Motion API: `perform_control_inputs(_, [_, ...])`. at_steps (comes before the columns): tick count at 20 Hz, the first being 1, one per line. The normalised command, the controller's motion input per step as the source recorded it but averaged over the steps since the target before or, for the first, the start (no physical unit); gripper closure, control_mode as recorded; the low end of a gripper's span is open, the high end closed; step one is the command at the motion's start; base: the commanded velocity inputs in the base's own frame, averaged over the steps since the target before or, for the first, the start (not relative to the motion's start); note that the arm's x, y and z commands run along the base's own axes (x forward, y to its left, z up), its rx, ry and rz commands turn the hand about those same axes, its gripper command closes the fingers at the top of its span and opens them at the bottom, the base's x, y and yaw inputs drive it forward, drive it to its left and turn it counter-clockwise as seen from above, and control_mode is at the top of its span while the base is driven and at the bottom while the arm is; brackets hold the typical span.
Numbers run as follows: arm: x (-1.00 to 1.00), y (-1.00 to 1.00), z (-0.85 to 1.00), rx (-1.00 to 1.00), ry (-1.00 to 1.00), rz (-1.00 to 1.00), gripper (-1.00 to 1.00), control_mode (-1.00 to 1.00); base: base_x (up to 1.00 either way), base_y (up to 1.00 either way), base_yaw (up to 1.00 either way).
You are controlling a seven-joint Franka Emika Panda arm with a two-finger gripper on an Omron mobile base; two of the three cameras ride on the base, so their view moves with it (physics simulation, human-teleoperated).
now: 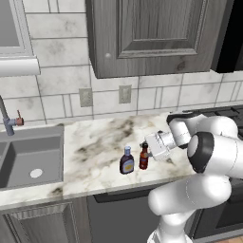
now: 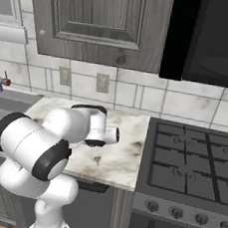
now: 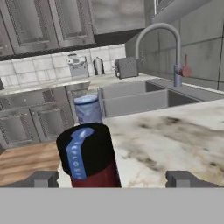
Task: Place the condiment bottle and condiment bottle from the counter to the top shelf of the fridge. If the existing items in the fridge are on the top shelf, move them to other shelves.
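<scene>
Two spread fingers (image 3: 43, 178) flank the red condiment bottle (image 3: 89, 155), not touching.

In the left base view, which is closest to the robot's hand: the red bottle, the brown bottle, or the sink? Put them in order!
1. Red bottle: right at the hand, on the counter.
2. Brown bottle: just left of the red one.
3. Sink: farthest, at the counter's left end.

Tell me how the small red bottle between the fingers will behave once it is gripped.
The red bottle is narrow and tall, so it may tip if a finger nudges it first. It looks rigid. Its smooth round body could slip or twist in the open gripper. The brown bottle beside it might get knocked.
</scene>
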Motion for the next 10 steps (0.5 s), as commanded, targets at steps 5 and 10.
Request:
perform_control_inputs(5, [0.0,0.0,0.0,0.0,0.01,0.0,1.0,-1.0,0.0,0.0,0.0])
perform_control_inputs(10, [0.0,0.0,0.0,0.0,0.0,0.0,1.0,-1.0,0.0,0.0,0.0])
